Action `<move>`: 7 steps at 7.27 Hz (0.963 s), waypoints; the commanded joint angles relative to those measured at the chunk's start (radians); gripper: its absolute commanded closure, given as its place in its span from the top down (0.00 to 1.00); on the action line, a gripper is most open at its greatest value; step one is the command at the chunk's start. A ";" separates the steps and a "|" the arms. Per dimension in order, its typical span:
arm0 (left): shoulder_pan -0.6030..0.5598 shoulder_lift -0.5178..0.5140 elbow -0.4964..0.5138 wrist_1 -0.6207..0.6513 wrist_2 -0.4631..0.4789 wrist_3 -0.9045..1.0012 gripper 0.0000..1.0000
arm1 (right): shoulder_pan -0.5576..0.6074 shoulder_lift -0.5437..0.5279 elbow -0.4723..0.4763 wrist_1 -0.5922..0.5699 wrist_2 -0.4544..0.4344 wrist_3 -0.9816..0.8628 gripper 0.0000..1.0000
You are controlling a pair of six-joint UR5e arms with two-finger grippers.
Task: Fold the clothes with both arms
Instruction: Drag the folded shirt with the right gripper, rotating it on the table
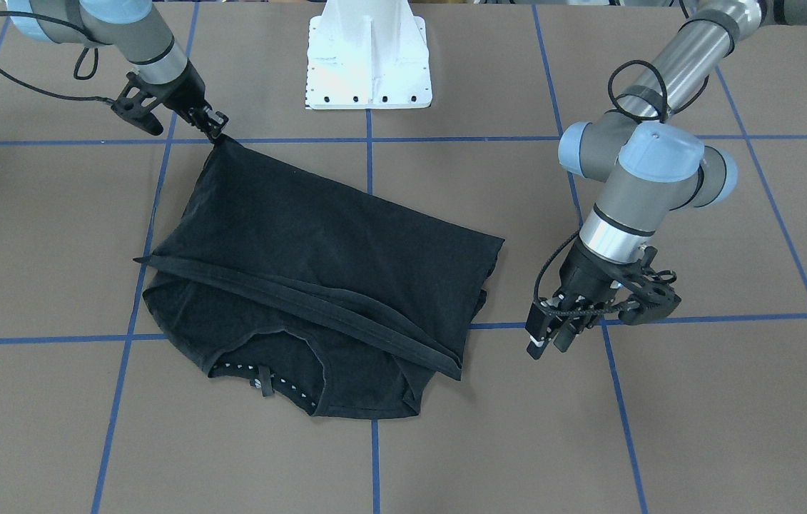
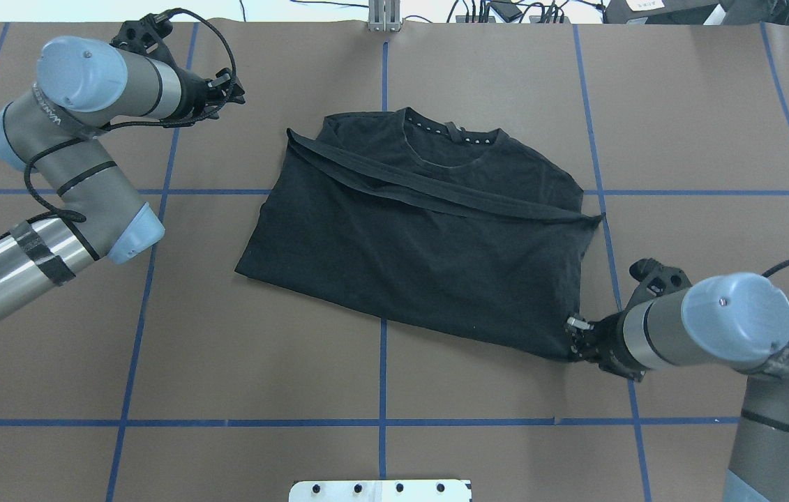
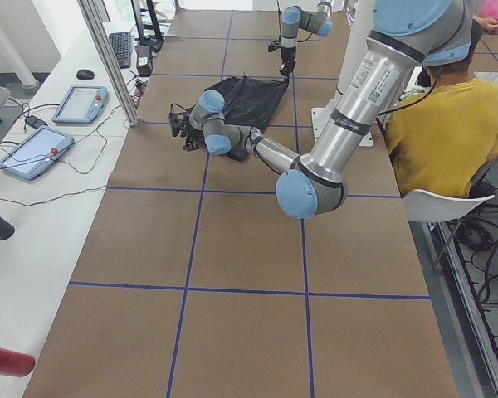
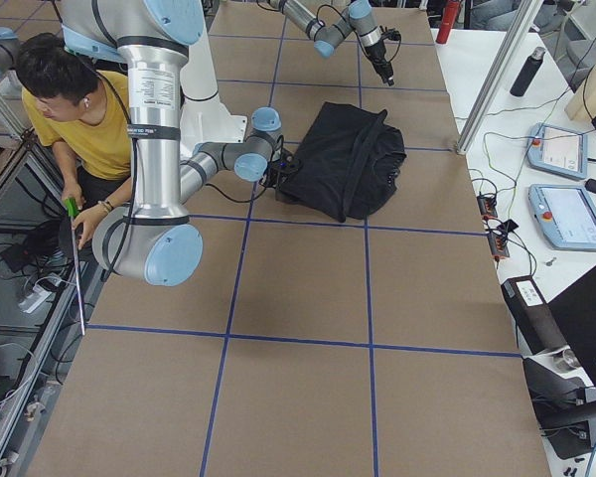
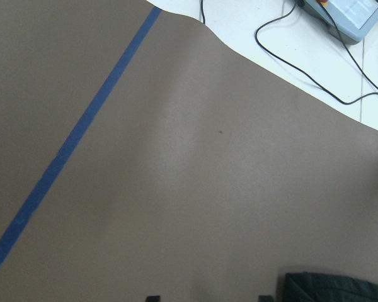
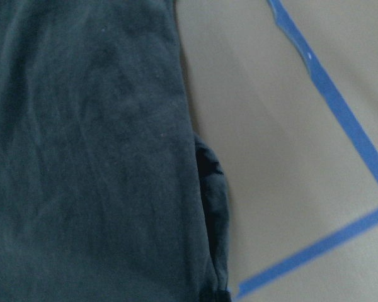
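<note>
- The table [image 2: 436, 446] is brown with a grid of blue tape lines.
- The black shirt [image 2: 422, 258] lies at its middle, folded over. The collar [image 2: 446, 136] is on the side away from the robot, and the hem band [image 2: 436, 192] runs slantwise just below it.
- The right arm [image 2: 729, 321] reaches low to the shirt's near corner.
- The left arm [image 2: 73, 181] bends over bare table, apart from the shirt.
- The right gripper [image 1: 214, 128] pinches that corner, pulling the cloth to a point.
- The left gripper [image 1: 549, 346] has its fingers spread and holds nothing.

Brown table [image 1: 53, 235] gridded with blue tape [image 1: 375, 464], white bench [image 3: 25, 232] alongside.
</note>
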State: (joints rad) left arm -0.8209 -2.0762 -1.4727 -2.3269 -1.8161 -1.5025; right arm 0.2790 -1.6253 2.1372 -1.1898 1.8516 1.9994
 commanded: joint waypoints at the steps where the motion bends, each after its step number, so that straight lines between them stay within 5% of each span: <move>1: 0.063 0.123 -0.165 0.001 -0.012 -0.002 0.61 | -0.150 -0.039 0.061 -0.001 0.003 0.074 0.00; 2: 0.068 0.125 -0.169 0.001 -0.012 -0.002 0.61 | -0.234 -0.039 0.079 -0.001 -0.008 0.141 0.02; 3: 0.104 0.136 -0.187 0.001 -0.009 -0.027 0.63 | -0.260 -0.034 0.082 -0.004 -0.041 0.156 0.99; 5: 0.199 0.174 -0.239 0.024 0.029 -0.108 0.63 | -0.110 -0.034 0.116 -0.008 -0.042 0.150 1.00; 7: 0.328 0.177 -0.300 0.202 0.170 -0.120 0.62 | 0.037 0.001 0.112 -0.071 -0.037 0.133 1.00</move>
State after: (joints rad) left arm -0.5610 -1.9047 -1.7334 -2.2238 -1.7088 -1.6111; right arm 0.2317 -1.6496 2.2499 -1.2263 1.8119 2.1406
